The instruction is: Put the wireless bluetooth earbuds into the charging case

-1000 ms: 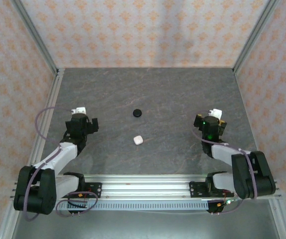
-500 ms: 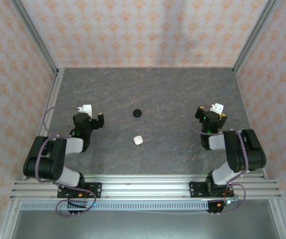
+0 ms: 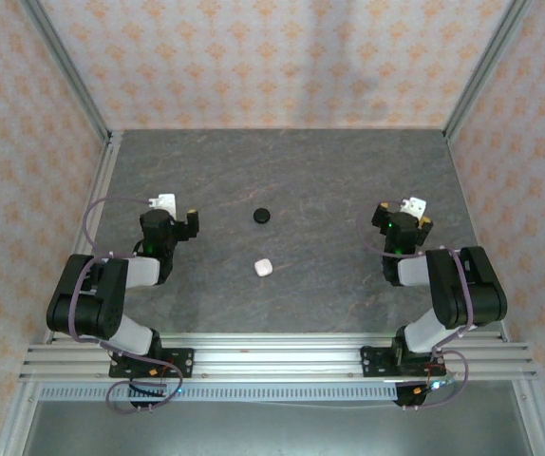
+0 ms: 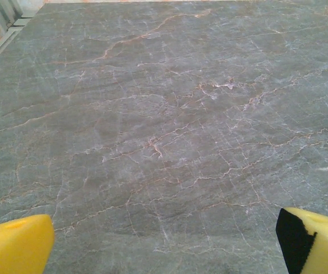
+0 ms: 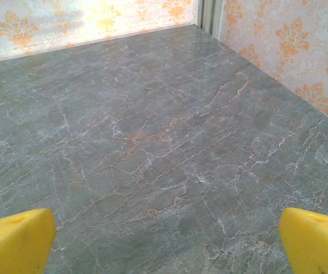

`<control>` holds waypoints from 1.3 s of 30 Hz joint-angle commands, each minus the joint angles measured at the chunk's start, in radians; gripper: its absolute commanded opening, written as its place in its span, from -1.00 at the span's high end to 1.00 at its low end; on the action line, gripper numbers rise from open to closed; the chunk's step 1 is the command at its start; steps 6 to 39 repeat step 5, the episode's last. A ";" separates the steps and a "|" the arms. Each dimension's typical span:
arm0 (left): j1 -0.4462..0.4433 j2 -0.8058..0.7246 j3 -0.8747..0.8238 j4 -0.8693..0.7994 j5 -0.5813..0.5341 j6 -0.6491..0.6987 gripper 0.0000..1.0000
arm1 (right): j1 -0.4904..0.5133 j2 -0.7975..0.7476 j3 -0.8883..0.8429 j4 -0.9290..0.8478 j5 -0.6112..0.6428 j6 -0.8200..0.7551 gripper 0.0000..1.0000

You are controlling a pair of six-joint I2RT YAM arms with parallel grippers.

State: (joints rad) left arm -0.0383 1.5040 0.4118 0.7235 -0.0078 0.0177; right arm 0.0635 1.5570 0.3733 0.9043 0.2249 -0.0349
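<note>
In the top view a small black round charging case [image 3: 262, 216] lies at the table's middle, and a small white charging case [image 3: 263, 267] lies just nearer than it. The earbuds are out of view. My left gripper [image 3: 177, 213] hovers left of both cases, well apart from them. My right gripper [image 3: 402, 214] hovers to their right, farther off. In the left wrist view the left gripper [image 4: 164, 251] is open, its yellow fingertips [image 4: 15, 245] wide apart over bare stone. The right gripper [image 5: 167, 242] is open too, with yellow fingertips [image 5: 15, 240] at the frame's corners.
The grey marbled table [image 3: 282, 171] is walled by patterned panels on three sides, with metal posts at the back corners [image 3: 111, 133]. A metal rail [image 3: 272, 356] carrying the arm bases runs along the near edge.
Both arms are still folded up, elbows still raised near the bases. The left gripper shifted slightly right and away. Both cases stayed put.
</note>
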 commanded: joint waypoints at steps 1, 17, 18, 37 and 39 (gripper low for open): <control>0.006 -0.007 0.018 0.012 -0.029 0.002 -1.00 | -0.002 -0.005 0.013 -0.012 -0.007 0.011 -0.99; 0.006 -0.007 0.018 0.012 -0.029 0.001 -1.00 | -0.002 -0.009 0.006 -0.001 -0.007 0.010 -0.99; 0.006 -0.007 0.018 0.012 -0.029 0.001 -1.00 | -0.002 -0.009 0.006 -0.001 -0.007 0.010 -0.99; 0.006 -0.007 0.018 0.012 -0.029 0.001 -1.00 | -0.002 -0.009 0.006 -0.001 -0.007 0.010 -0.99; 0.006 -0.007 0.018 0.012 -0.029 0.001 -1.00 | -0.002 -0.009 0.006 -0.001 -0.007 0.010 -0.99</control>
